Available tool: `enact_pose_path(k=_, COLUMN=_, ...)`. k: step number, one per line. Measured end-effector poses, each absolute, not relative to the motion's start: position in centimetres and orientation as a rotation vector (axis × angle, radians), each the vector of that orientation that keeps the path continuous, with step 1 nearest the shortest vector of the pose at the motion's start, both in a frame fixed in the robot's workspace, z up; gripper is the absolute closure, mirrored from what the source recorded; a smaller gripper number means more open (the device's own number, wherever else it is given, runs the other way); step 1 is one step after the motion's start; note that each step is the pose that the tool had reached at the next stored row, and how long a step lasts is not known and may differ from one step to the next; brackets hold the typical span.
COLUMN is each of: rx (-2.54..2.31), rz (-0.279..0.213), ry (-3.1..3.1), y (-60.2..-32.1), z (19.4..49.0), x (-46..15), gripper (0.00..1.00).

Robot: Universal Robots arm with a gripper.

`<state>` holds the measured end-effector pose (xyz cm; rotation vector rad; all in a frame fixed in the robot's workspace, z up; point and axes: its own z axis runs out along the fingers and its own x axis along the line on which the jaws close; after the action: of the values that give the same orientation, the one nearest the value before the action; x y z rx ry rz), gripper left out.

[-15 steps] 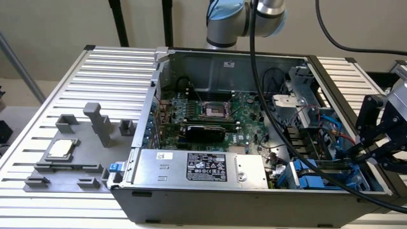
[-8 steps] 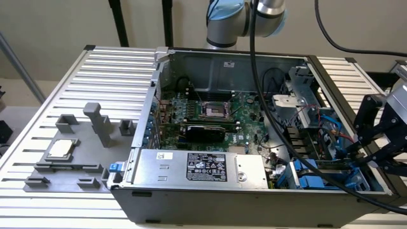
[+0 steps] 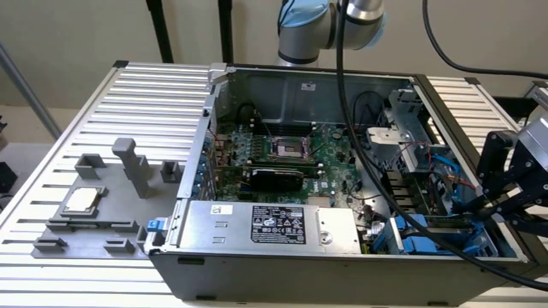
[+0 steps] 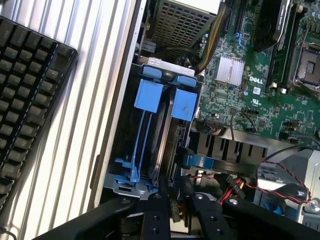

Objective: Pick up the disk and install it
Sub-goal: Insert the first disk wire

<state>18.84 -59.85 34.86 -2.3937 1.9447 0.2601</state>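
1. Fingers of the gripper point(image 3: 476, 209) narrow, and by appearance closed on the end of the disk point(image 3: 445, 222); not possible to confirm the contact fully. Found at about four o'clock of the open case point(image 3: 210, 109) in the exterior view, just above the drive bay point(image 3: 411, 247).
2. In the wrist view, disk point(image 4: 171, 145) seen edge-on, standing in its slot just beside the neighbouring blue carrier point(image 4: 149, 95), with the gripper point(image 4: 180, 206) at its end. Probably not yet fully seated.
3. Danger of jamming if pressed with even a small tilt: blue rails catching on the slot guides, then slipping inside such a narrow grip.
4. Danger of striking the neighbouring blue carrier. Touching the disk or only very near it: cannot tell, so little room for a sideways error.
5. Danger of pinching the red and black wires point(image 4: 280, 175), lying close beside the fingers; a trapped wire could also stop the seating.
6. Danger from the thick black cable point(image 3: 360, 160), hanging across the case from twelve o'clock toward five o'clock in the exterior view: could drag over the motherboard point(image 3: 291, 151) or catch on the gripper's linkage and pull the disk out of line.
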Motion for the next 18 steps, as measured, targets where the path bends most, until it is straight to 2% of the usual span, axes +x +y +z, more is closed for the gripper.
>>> enact_pose_path(k=2, rx=-2.394, rz=0.26, ry=1.944, y=-59.8, z=34.9, x=18.7, gripper=0.83)
enact_pose_path(k=10, rx=-2.398, rz=0.254, ry=1.947, y=-59.8, z=35.3, x=15.8, gripper=0.83)
enact_pose_path(k=18, rx=-2.439, rz=0.165, ry=2.006, y=-59.7, z=35.1, x=15.0, gripper=0.83)
